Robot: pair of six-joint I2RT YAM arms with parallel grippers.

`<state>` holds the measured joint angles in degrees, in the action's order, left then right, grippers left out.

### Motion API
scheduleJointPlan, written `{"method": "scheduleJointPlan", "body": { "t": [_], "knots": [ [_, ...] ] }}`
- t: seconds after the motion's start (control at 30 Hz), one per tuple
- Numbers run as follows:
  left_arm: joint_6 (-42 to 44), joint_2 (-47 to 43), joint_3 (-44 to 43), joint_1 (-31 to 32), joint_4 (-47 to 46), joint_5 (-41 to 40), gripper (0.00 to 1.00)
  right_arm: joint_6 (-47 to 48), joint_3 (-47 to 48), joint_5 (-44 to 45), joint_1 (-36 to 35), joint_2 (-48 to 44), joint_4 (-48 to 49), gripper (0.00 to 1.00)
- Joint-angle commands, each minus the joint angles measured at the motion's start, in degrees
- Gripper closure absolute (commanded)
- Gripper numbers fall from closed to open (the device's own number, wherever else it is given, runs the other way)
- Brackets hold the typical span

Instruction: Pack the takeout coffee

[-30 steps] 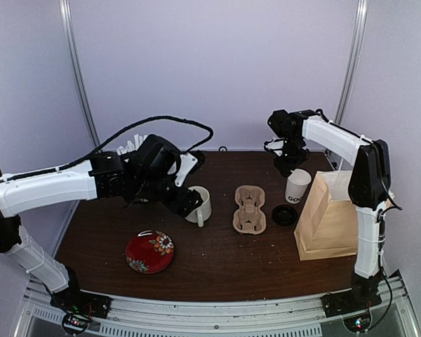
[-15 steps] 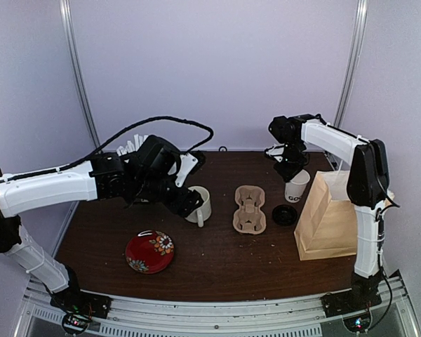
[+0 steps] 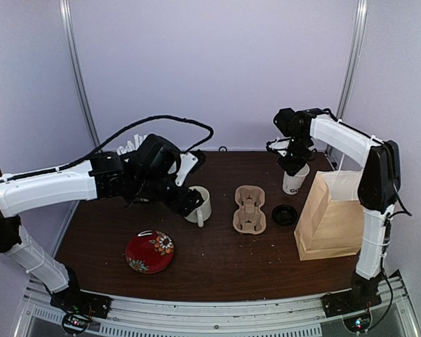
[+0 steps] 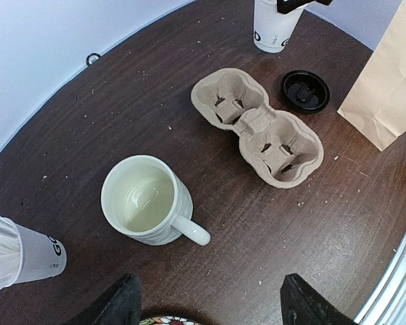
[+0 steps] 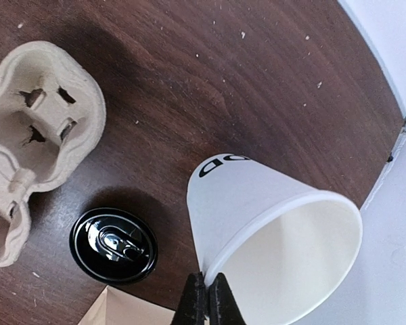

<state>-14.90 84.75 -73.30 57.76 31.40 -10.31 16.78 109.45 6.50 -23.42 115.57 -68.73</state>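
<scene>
Paper cup (image 5: 257,203), black lid (image 5: 114,245), carrier (image 5: 34,128), bag (image 3: 330,214) beside

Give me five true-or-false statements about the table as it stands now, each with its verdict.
1. The right gripper is shut on the rim of the paper cup. True.
2. The black lid is on the cup. False: it lies on the table between the cup carrier and the paper bag; the cup is open.
3. The cup carrier holds no cup. True.
4. The left gripper holds the mug. False: its fingers are spread, with nothing between them, above the mug.
5. The cup is inside the paper bag. False: it is outside, beside the bag.
</scene>
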Motion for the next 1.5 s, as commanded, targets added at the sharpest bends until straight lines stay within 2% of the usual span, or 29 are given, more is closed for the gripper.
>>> {"method": "scheduleJointPlan", "body": {
  "t": [0.0,0.13,0.27,0.37,0.6,0.8,1.0,1.23,1.47],
  "knots": [
    [1.36,-2.54,-2.56,0.02,-1.25,-1.46,0.25,2.86,-1.43,0.14,-2.76,-7.82,2.89,1.0],
    [2.59,-3.01,-3.96,0.02,0.02,-4.1,0.25,6.82,-2.75,-3.13,-6.66,-11.92,3.23,1.0],
    [2.9,-4.03,-5.6,-0.08,2.47,-9.06,0.24,11.91,-8.2,-6.23,-13.37,-17.88,5.54,1.0],
    [-0.4,-5.0,-7.0,-2.13,5.83,-13.24,0.23,14.48,-12.26,-10.16,-18.94,-22.4,6.1,1.0],
    [-1.61,-10.88,-5.28,-4.71,5.53,-15.97,0.23,17.86,-19.77,-14.53,-31.04,-27.46,6.33,1.0],
    [-0.49,-12.06,-6.1,-5.31,6.21,-16.56,0.22,20.21,-22.85,-11.39,-40.79,-25.14,7.99,1.0],
    [-1.2,-12.08,-5.1,-5.29,6.4,-15.43,0.22,20.94,-23.18,-7.63,-47.36,-21.27,9.67,1.0],
    [-1.8,-12.76,-3.6,-5.34,6.23,-14.58,0.22,21.45,-24.61,-4.74,-50.53,-18.1,12.76,1.0],
    [-1.81,-12.85,-2.29,-5.3,5.53,-14.48,0.22,21.14,-25.78,-4.48,-50.75,-16.54,14.6,1.0]
  ]
}}
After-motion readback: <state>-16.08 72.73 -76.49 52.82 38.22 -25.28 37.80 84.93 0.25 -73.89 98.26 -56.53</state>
